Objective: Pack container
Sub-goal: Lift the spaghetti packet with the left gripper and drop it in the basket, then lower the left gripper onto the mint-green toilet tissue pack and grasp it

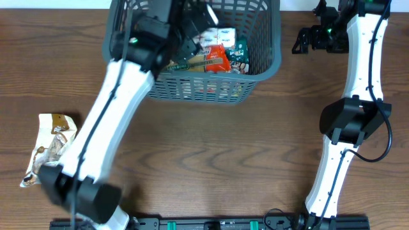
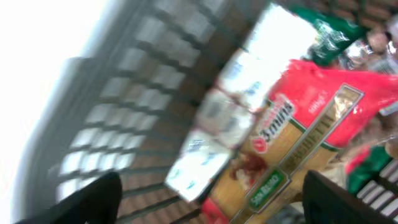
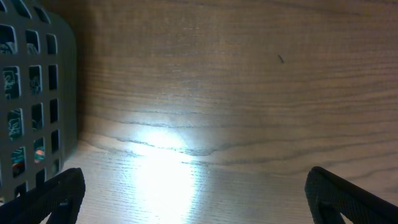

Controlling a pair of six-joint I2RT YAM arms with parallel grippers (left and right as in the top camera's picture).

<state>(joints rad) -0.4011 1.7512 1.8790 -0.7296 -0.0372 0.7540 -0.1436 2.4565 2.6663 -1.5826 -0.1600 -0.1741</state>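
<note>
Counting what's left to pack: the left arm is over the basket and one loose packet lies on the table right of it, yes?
No. The overhead view shows the loose packet on the table left of the basket, beside the left arm's lower link. The left arm does reach over the basket.

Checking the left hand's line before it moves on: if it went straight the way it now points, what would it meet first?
Most likely the white packet inside the container, beside the red and yellow packet. The left hand is open, but the wrist view is blurred, so depth is uncertain.
</note>
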